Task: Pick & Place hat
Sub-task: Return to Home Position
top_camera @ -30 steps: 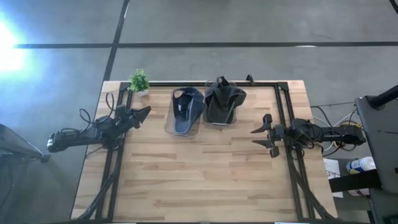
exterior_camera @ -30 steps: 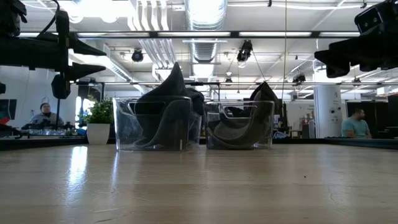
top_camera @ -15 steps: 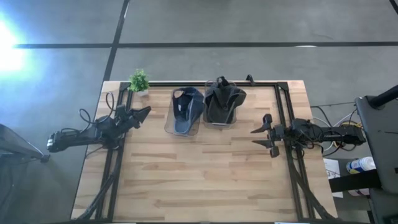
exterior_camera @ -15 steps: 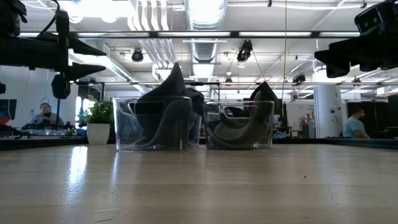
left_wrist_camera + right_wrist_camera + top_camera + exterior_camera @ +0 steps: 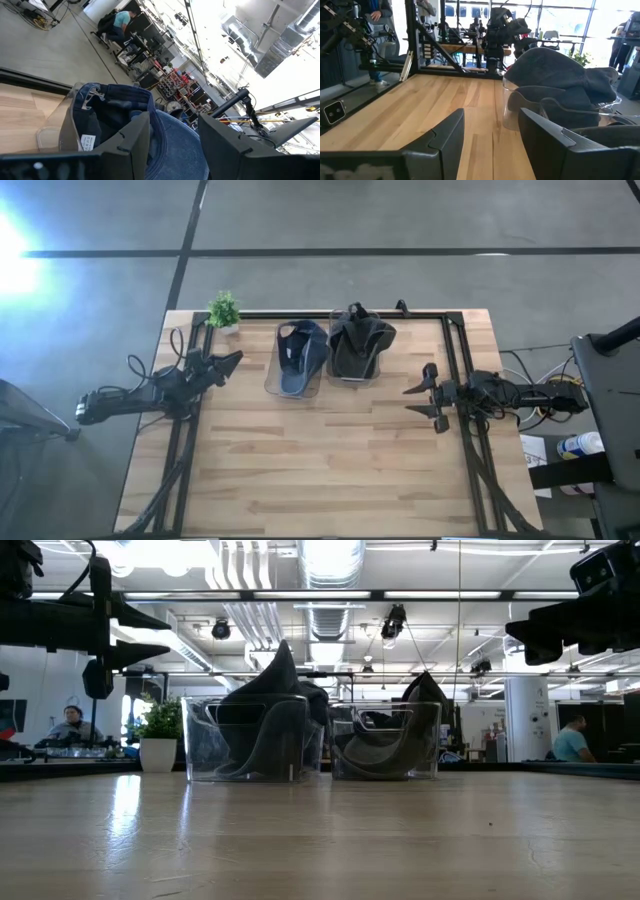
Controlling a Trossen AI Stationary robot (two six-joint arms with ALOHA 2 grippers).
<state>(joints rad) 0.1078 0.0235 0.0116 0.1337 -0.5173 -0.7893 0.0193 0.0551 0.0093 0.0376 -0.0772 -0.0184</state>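
Note:
A blue denim hat [image 5: 299,355] sits in a clear plastic bin [image 5: 271,380] near the table's far edge, and a dark grey hat [image 5: 358,345] sits in a second clear bin [image 5: 352,378] just right of it. In the low view the two hats [image 5: 262,700] [image 5: 405,720] stick up above their bins. My left gripper [image 5: 228,361] hovers open above the table left of the blue hat, which shows low in its wrist view [image 5: 120,120]. My right gripper [image 5: 425,395] hovers open right of the bins, with the grey hat [image 5: 560,75] ahead of it.
A small potted plant [image 5: 224,311] stands at the table's far left corner. A black frame rail [image 5: 330,313] runs along the far edge. Bare wooden tabletop [image 5: 320,470] spreads across the near half. People sit in the room beyond [image 5: 572,740].

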